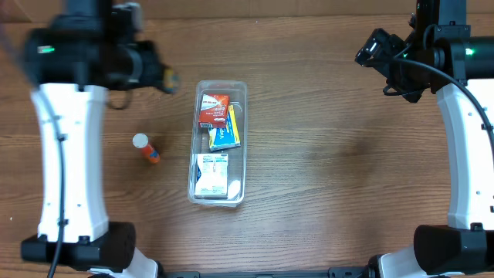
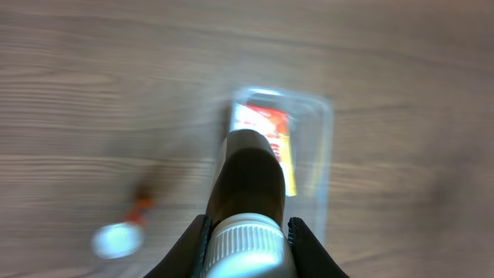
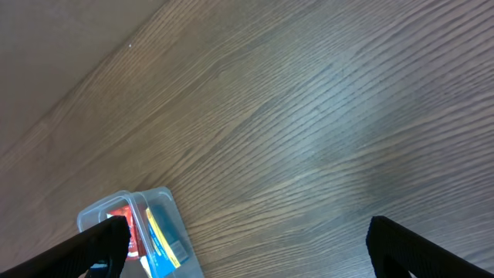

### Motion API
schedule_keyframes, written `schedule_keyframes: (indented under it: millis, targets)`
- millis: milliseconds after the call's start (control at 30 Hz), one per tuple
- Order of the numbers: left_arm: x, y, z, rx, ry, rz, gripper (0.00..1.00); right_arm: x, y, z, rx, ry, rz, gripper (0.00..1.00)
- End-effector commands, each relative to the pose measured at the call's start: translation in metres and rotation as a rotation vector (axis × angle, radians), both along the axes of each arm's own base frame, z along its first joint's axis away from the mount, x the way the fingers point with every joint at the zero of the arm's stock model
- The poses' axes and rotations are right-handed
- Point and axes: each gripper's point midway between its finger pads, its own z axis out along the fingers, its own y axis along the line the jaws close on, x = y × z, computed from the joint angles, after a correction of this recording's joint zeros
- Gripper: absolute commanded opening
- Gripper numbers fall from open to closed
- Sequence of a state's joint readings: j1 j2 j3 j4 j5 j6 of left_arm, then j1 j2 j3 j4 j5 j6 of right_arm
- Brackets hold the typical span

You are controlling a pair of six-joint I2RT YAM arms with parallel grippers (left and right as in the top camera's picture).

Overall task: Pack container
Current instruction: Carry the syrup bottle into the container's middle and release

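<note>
The container [image 1: 219, 143] lies in the middle of the surface [image 1: 332, 162], its long axis running from the far edge toward the near edge. Inside it are a red box [image 1: 214, 110] at the far end, a blue and yellow box [image 1: 225, 137] in the middle and a white box [image 1: 211, 174] at the near end.

The left end effector [image 2: 247, 239] is clenched on a brown bottle [image 2: 247, 174] at its white-capped end, above the far-left part of the surface. The wrist view is blurred. The right end effector [image 3: 258, 247] is released and holds nothing, hovering toward the far right corner.

The main risk, as I judge it, is room. The boxes cover most of the floor, leaving only a thin strip along the right wall. A bottle let go over them could settle on top, roll and tip over the rim. With the grip so near the cap, the body may swing as it comes down and strike the container's far wall, pushing the light bin askew. A small orange tube [image 1: 145, 147] lies loose between the container and the left edge, and a low sweep there could send it rolling.
</note>
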State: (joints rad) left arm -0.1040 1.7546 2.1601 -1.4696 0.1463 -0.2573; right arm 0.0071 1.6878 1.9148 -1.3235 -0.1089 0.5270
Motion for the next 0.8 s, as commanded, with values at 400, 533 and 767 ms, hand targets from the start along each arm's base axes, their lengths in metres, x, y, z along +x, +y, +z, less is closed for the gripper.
schedule_keyframes:
  millis: [400, 533, 767]
  targets:
    - [-0.048, -0.115, -0.158, -0.022, 0.319, 0.124, 0.04, 0.001, 0.000, 0.002, 0.002, -0.010, 0.003, 1.00]
    - [-0.065, -0.123, -0.183, 0.001, 0.364, 0.117, 0.04, 0.001, 0.000, 0.002, 0.003, -0.010, 0.003, 1.00]
    - [-0.075, -0.121, -0.193, 0.022, 0.397, 0.128, 0.04, 0.001, 0.000, 0.002, 0.003, -0.010, 0.003, 1.00]
